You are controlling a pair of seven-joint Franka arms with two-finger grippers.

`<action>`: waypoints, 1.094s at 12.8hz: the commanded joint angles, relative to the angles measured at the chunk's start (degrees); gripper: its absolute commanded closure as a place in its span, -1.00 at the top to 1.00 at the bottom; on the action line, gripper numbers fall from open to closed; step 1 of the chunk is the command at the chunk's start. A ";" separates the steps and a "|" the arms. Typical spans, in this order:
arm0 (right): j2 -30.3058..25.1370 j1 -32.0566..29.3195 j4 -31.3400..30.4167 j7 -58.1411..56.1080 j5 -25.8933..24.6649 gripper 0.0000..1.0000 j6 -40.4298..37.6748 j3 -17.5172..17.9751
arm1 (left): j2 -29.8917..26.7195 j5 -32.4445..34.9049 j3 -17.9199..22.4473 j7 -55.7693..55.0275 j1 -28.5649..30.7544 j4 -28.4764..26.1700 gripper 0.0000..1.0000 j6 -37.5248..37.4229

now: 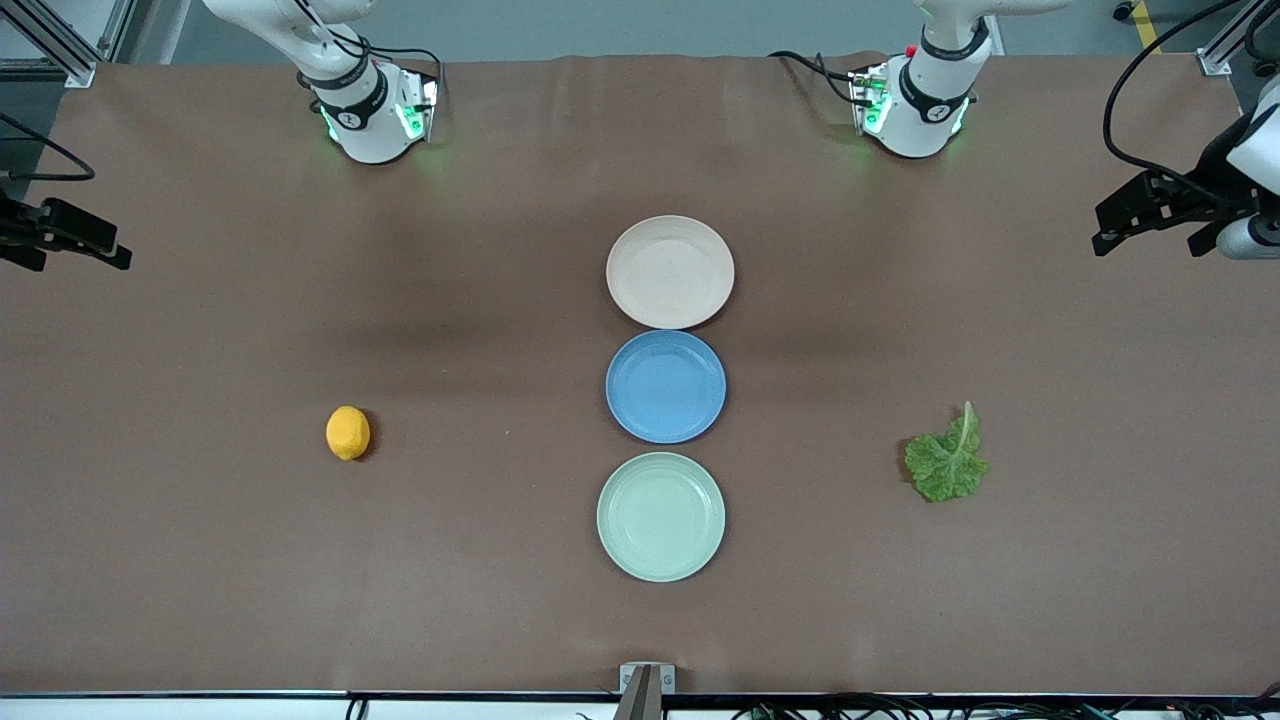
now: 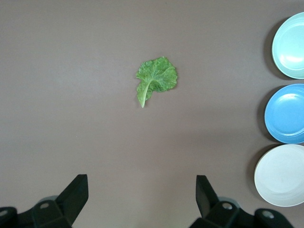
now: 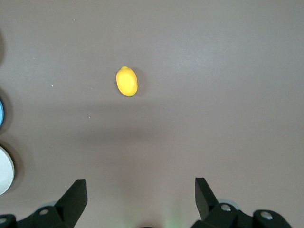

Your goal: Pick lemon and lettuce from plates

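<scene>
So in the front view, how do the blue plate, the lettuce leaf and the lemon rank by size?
1. The blue plate, clearly the largest.
2. The lettuce leaf, well under a plate's width.
3. The lemon, the smallest.
All three lie at similar depth on the table, so nearness hardly skews this.

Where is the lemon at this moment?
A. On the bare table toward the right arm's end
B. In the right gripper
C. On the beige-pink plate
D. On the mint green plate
A: the lemon lies on the table with no plate under it, and the right gripper is open and holds nothing.
</scene>
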 commanded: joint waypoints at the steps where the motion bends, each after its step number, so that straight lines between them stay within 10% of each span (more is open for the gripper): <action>1: -2.50 -0.17 -1.26 -0.25 -0.68 1.00 -0.73 0.59 | -2.41 -0.69 -0.38 -0.27 0.58 -2.31 1.00 -0.17; 14: -6.81 -0.52 -5.57 -0.95 -2.43 1.00 0.32 1.91 | -2.24 -0.52 -1.95 -1.94 0.14 -2.22 1.00 -0.17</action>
